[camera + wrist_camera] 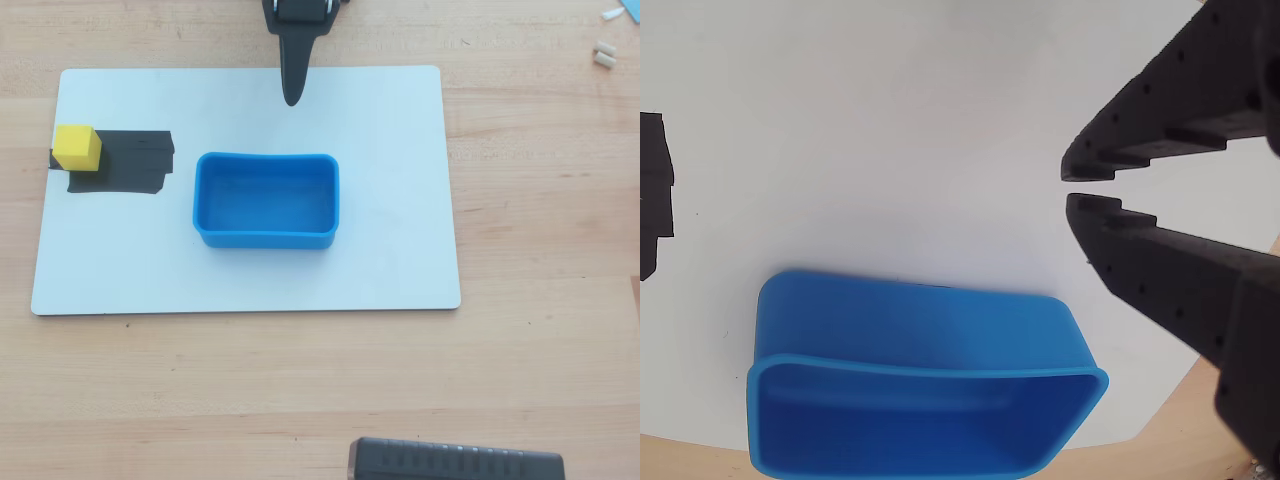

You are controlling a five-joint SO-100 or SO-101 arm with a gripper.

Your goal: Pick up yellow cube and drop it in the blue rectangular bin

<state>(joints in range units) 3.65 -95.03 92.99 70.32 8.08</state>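
Blue rectangular bin [266, 201] in the middle of a white board [400, 250], nothing inside. Same in the wrist view [920, 390]: bare blue floor. Yellow cube [77, 147] far to the left in the overhead view, on the left end of a black tape patch [135, 165], well apart from the bin. Black gripper [291, 97] at the top edge, above the board, nothing held. Tips nearly touching in the wrist view [1072, 188]. No words to read anywhere.

Blue rectangular bin [265, 238] smooth plastic; yellow cube [77, 146] matte; claw [1070, 188] rough black plastic; table [540, 200] wood.
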